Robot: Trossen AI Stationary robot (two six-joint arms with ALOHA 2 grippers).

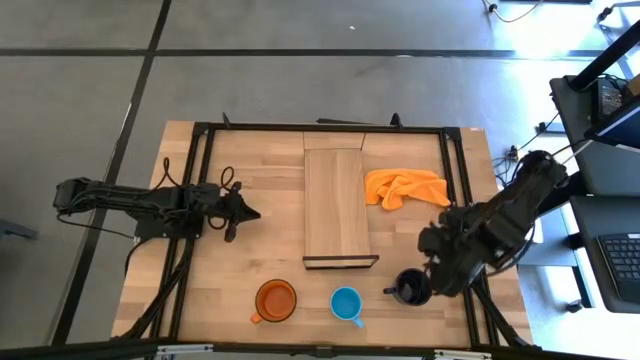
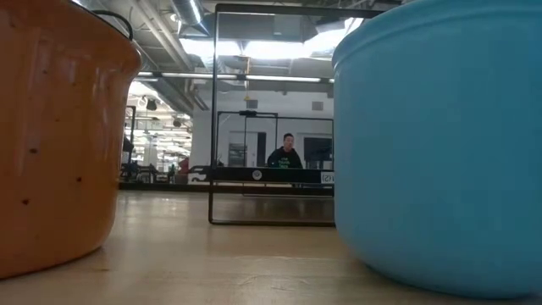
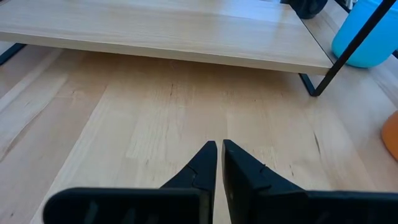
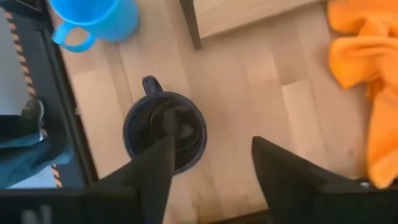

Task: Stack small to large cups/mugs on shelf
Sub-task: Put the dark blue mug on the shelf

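Note:
Three mugs stand on their bases along the table's near edge: an orange one, a bright blue one and a dark one. The light-wood shelf stands at the table's middle on its thin dark frame. My right gripper is open above the dark mug. One finger is over the mug's mouth, the other past its rim on the side away from the handle. I cannot see it touch. My left gripper is shut and empty, low over the table left of the shelf.
An orange cloth lies crumpled right of the shelf, also in the right wrist view. Dark frame rails run along the table's edges. In the low view the orange mug and blue mug fill the sides. A person sits far behind.

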